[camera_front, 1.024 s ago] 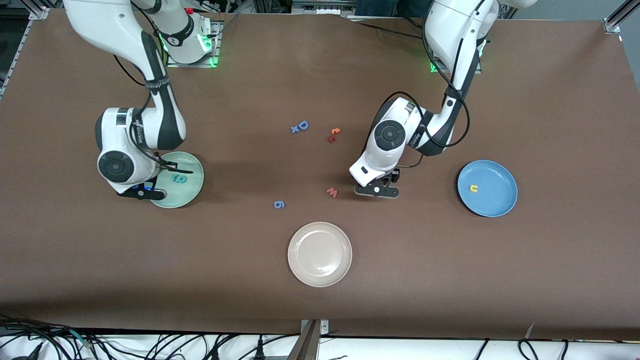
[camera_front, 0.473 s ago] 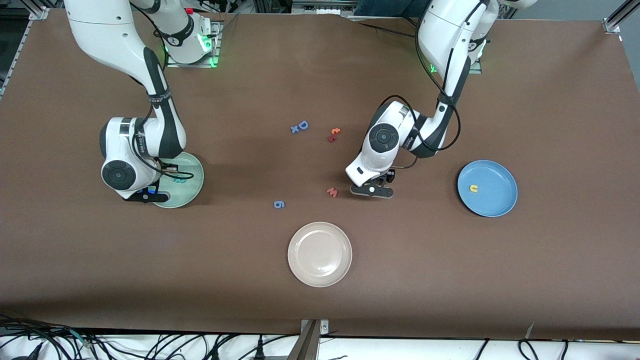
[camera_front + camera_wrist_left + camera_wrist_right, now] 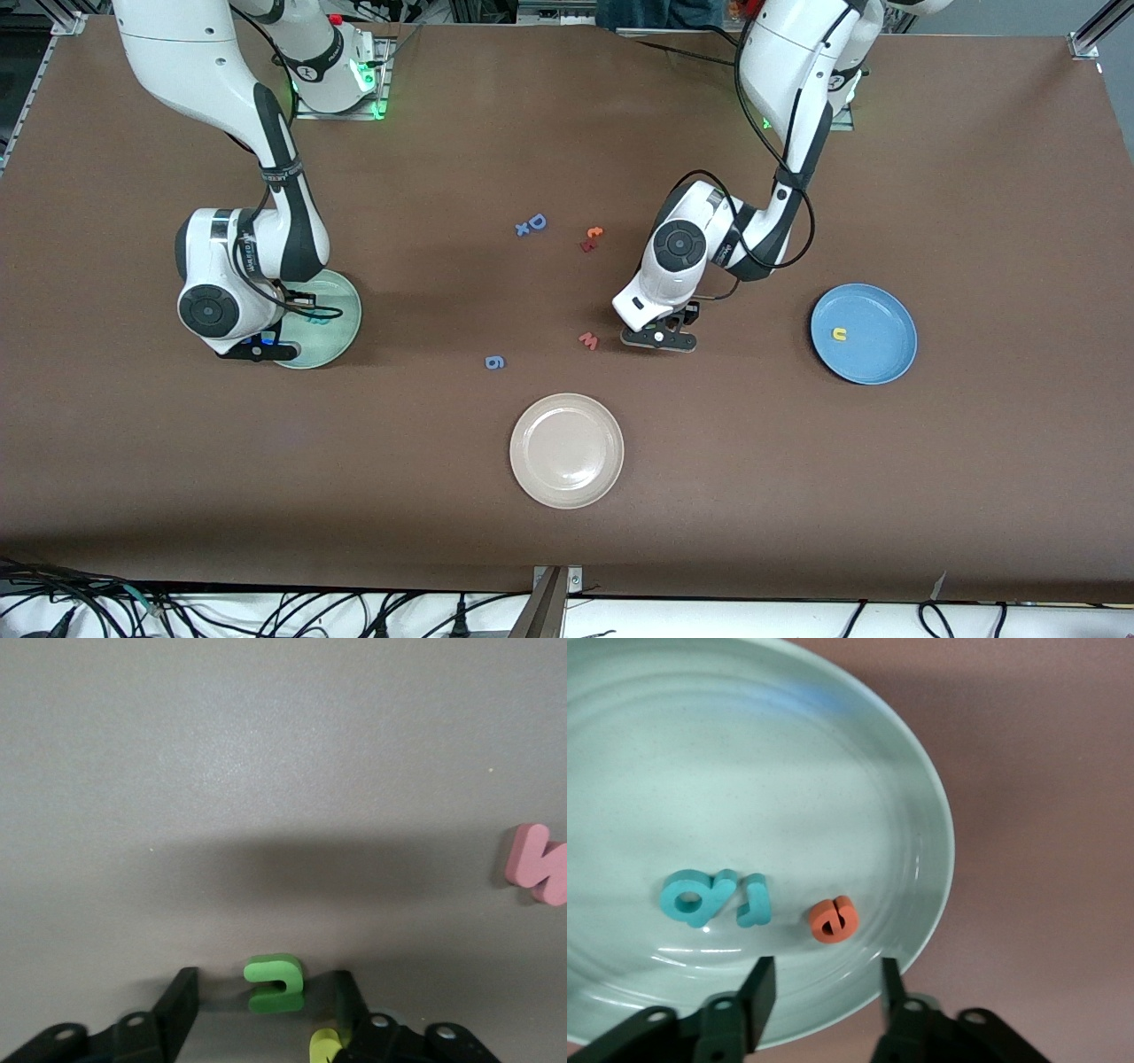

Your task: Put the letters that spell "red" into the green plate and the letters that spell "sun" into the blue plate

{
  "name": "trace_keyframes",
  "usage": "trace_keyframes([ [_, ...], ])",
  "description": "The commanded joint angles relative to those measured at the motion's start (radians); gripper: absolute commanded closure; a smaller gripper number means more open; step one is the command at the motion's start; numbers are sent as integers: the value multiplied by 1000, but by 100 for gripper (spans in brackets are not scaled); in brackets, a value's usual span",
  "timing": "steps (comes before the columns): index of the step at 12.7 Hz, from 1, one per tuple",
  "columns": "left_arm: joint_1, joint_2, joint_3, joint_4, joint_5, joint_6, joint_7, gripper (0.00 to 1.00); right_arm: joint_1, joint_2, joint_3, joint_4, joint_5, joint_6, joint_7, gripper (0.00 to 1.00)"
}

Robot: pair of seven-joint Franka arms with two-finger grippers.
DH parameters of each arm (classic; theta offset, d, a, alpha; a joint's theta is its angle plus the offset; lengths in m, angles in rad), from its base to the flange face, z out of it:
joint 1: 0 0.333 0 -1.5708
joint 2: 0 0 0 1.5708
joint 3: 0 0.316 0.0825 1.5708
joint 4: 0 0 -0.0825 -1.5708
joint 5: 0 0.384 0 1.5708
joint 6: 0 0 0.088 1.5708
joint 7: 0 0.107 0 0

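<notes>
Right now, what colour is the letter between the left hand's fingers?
Green, best seen in the left wrist view.

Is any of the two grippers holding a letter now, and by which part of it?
Nothing is held. The left gripper stands open around the green letter on the table; the right gripper is open above the orange "e" in the green plate.

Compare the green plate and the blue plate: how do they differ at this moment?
The green plate holds three letters, a teal d, a teal r and an orange e; the blue plate holds only a yellow arch-shaped letter. The right gripper hangs open over the green plate; no gripper is over the blue plate. The green plate lies toward the right arm's end of the table, the blue plate toward the left arm's. Both are round and shallow.
</notes>
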Motion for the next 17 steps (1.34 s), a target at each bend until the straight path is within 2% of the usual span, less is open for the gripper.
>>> trace_keyframes([
  [1, -5, 18, 10, 6, -1, 14, 20, 40, 2, -6, 2, 21, 36, -19, -10, 21],
  [2, -5, 18, 10, 6, -1, 14, 21, 44, 3, -9, 2, 48, 36, -48, -18, 21],
  [4, -5, 19, 10, 6, 0, 14, 21, 55, 6, -29, 6, 172, 46, -230, -10, 21],
  [6, -2, 21, 10, 6, 0, 14, 23, 67, 9, -31, 5, 309, 82, -387, -13, 16],
  [7, 1, 19, 11, 8, -3, 14, 26, 77, 9, -44, 0, 346, 107, -424, -19, 13],
  [8, 4, 19, 13, 8, -7, 14, 44, 81, 9, -81, 0, 371, 112, -453, -18, 8],
  [9, 6, 19, 16, 8, -7, 13, 49, 81, 9, -125, 0, 382, 112, -461, -20, 2],
  [11, 7, 9, 35, 11, -4, 4, 69, 84, 6, -205, -10, 392, 112, -464, -23, 1],
  [15, 56, -88, 137, 9, -12, -123, 366, 84, 6, -322, -3, 493, 99, -556, -24, 1],
  [17, 107, -132, 183, 6, -12, -194, 547, 83, 6, -327, -10, 515, 99, -561, -24, 1],
])
